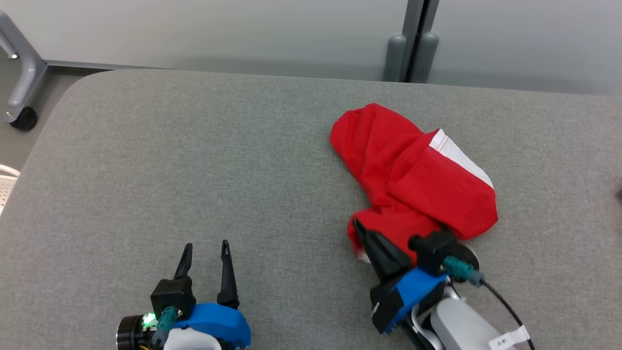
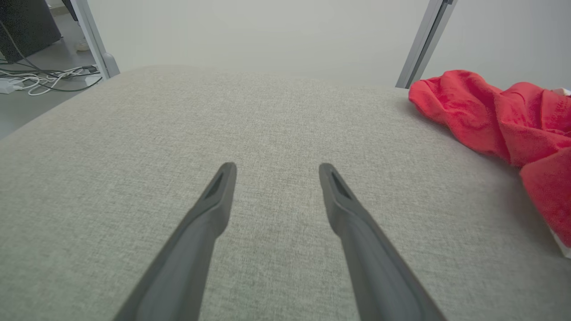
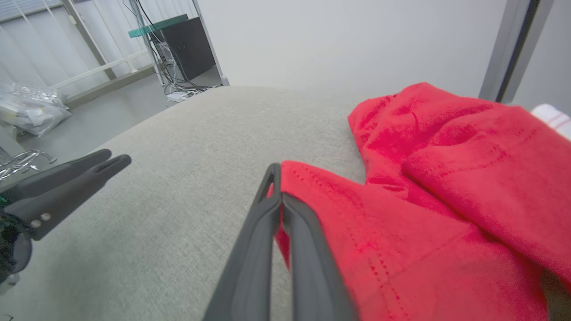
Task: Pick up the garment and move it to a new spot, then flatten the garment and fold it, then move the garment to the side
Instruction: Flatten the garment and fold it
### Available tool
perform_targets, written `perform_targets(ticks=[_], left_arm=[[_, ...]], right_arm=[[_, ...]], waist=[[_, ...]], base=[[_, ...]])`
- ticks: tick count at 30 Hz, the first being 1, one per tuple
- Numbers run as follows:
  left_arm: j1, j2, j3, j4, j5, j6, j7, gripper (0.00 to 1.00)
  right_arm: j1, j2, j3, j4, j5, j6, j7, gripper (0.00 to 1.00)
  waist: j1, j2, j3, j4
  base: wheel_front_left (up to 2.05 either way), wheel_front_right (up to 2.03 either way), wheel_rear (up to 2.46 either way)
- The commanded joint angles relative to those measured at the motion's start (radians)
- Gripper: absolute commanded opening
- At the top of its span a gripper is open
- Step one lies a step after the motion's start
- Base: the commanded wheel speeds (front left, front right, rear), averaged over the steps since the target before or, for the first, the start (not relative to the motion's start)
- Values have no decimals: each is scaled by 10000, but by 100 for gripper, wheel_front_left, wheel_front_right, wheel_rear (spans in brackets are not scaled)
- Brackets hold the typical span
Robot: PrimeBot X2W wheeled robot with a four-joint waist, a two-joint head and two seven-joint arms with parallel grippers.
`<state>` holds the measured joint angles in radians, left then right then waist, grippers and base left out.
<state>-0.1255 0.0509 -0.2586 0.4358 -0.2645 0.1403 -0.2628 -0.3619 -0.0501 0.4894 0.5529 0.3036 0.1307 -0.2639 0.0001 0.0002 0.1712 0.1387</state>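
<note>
The garment (image 1: 408, 165) is a crumpled red cloth with a white band, lying right of centre on the grey padded table (image 1: 194, 146). My right gripper (image 1: 358, 224) is at its near left corner. In the right wrist view the two fingers of that gripper (image 3: 274, 171) are pressed together along the hem of the garment (image 3: 446, 178), with red cloth showing in the slit between them. My left gripper (image 1: 205, 248) stands open over bare table at the lower left, well apart from the garment (image 2: 490, 111). Nothing is between its fingers (image 2: 218, 196).
A grey frame leg with a caster (image 1: 22, 116) stands off the table's far left corner. Two grey posts (image 1: 413, 48) rise behind the far edge. Cables (image 2: 44, 80) and a dark cabinet (image 3: 187, 49) are on the floor beyond. The left gripper (image 3: 111, 158) appears in the right wrist view.
</note>
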Motion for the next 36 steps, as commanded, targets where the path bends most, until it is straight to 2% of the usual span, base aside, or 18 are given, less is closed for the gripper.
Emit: perform_targets(ticks=[1, 7, 11, 13, 16, 21, 25, 26, 27, 28, 33, 36], left_arm=[[-18, -6, 9, 15, -62, 13, -25, 100], [152, -6, -75, 75, -159, -37, -25, 100], [289, -3, -49, 127, -174, -40, -25, 100], [380, -6, -11, 132, -203, -10, -25, 100], [417, -3, 40, 61, -244, 8, -25, 100], [312, -7, 48, -22, -214, -35, -23, 100], [111, -4, 49, -38, -55, -92, -25, 100], [69, -6, 39, -41, -29, -117, -25, 100], [36, -6, 57, -25, 7, -138, -25, 100], [-34, -6, 44, -14, 60, -169, -25, 100], [-414, -5, -27, 37, 208, -396, -25, 100], [-782, -5, -180, 82, 252, -687, -25, 100]], right_arm=[[-270, -16, 51, -216, 198, 1, -5, 0], [-1639, -21, 997, -2186, 1462, 1, -6, 0], [-2425, -35, 631, -3523, 2023, 1, -3, 0], [-2537, -39, 302, -3796, 1799, 1, -1, 0], [-2071, -188, -203, -3541, 1489, 2, -3, 0], [-918, -1348, -916, -2464, 1169, 1, -3, 0], [-119, -1859, -2272, -1171, 771, 1, -8, 0], [43, -1970, -2552, -844, 507, 2, -11, 19], [172, -1911, -2866, -574, 426, 1, -15, 57], [232, -1853, -3253, -322, 301, 1, -15, 100], [-41, -1473, -4297, -4, -383, 1, -15, 100], [-88, -1107, -4422, -206, -613, 1, -14, 100]], waist=[[-1, -2, -46, 53], [-1, -2, -355, 179], [-1, -2, -595, 126], [-1, -2, -682, 48], [-1, -2, -720, -128], [-1, -2, -541, -456], [-1, -2, -308, -762], [-1, -2, -268, -825], [-1, -2, -224, -914], [-1, -2, -186, -981], [-1, -2, 23, -1404], [-1, -2, 128, -1698]], base=[[0, 0, 0], [0, 0, 0], [0, 0, 0], [0, 0, 0], [0, 0, 0], [0, 0, 0], [0, 0, 0], [0, 0, 0], [0, 0, 0], [0, 0, 0], [0, 0, 0], [0, 0, 0]])
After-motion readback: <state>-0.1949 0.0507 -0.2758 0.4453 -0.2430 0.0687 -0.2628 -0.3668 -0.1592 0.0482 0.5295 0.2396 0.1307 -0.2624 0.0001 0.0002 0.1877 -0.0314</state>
